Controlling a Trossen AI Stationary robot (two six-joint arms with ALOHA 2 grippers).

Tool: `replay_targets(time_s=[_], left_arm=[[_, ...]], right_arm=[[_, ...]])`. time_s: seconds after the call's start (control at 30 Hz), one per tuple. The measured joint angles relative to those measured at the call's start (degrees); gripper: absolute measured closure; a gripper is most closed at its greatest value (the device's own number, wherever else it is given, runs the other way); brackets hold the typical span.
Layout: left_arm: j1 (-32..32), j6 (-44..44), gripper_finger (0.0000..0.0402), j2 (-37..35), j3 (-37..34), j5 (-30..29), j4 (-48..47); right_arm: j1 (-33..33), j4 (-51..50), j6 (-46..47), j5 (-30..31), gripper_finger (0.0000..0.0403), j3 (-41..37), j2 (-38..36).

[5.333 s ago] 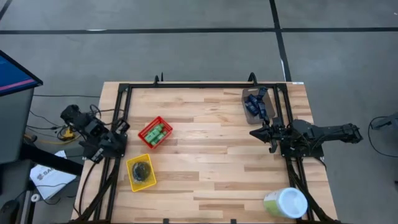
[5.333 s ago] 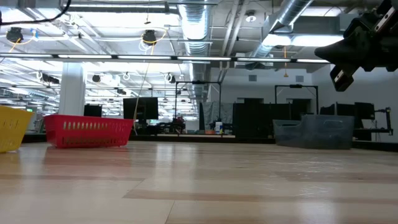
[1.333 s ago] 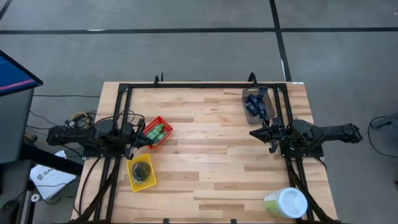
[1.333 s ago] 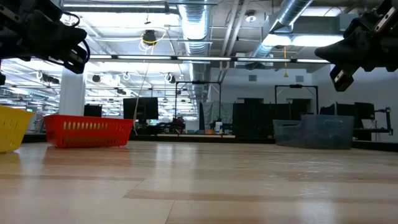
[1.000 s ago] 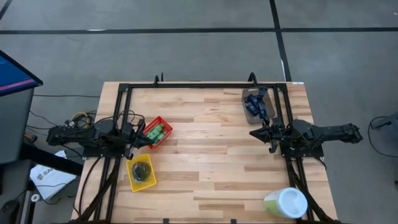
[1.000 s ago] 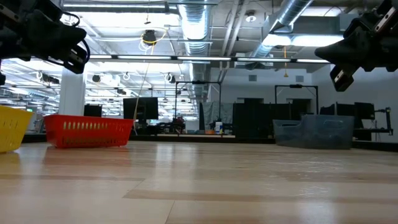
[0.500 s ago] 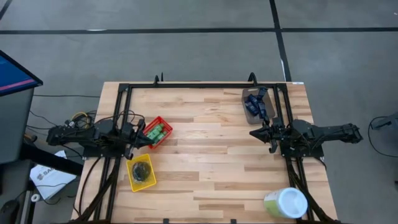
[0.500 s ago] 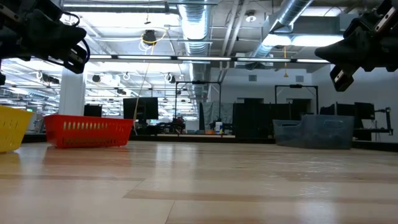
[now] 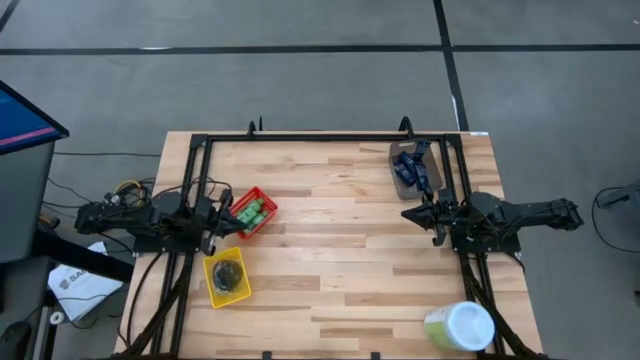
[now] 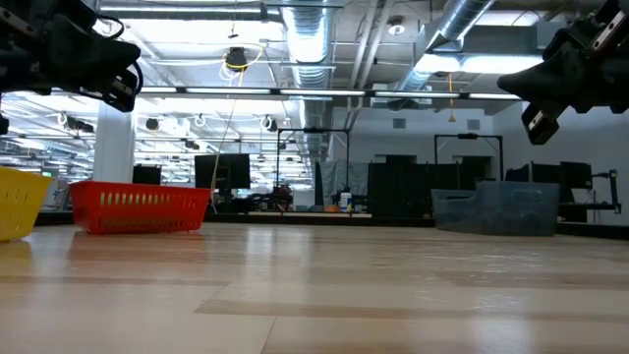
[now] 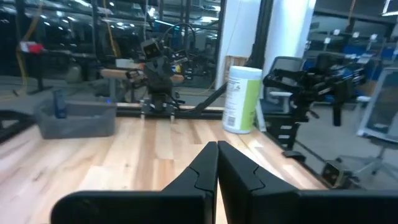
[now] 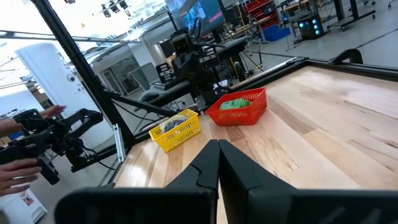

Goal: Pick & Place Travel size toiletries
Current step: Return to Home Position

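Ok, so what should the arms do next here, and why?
Probably just park and end: the green bottles lie in the red bin, the dark discs in the yellow bin, the blue tubes in the grey bin. Left hand and right hand are shut, empty, mirrored at the sides of the table.

Three bins up on the one wooden table (image 9: pixel 340 262): one red mesh plastic bin (image 9: pixel 268 200), one yellow mesh plastic bin (image 9: pixel 211 270), one grey-brown plastic bin (image 9: pixel 398 182). One large pale green-and-white tub (image 9: pixel 460 325). Bright green little bottles (image 9: pixel 250 214): several, packed tight. Dark blue flat tubes (image 9: pixel 412 165): a tangle, no clean count. Dark grey round discs (image 9: pixel 229 275): overlapping, number unclear. Two dark robot arms: left arm (image 9: pixel 130 215), right arm (image 9: pixel 530 213).
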Motion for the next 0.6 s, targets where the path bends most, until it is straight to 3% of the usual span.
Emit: replay_targets(time_s=[0.23, 0.43, 0.6], left_arm=[[0.00, 2.02, 0.0399, 0.04, 0.00, -1.47, -0.06], [-0.08, 18.64, 0.0399, -0.37, 0.00, -1.58, -1.66], [-0.01, 19.19, 0.0399, -0.39, 0.00, -1.60, -1.69]], right_arm=[[0.00, 0.00, 0.00, -0.02, 0.0403, 0.00, 0.00], [0.00, 0.00, 0.00, -0.02, 0.0403, 0.00, 0.00], [0.00, 0.00, 0.00, -0.02, 0.0403, 0.00, -0.01]])
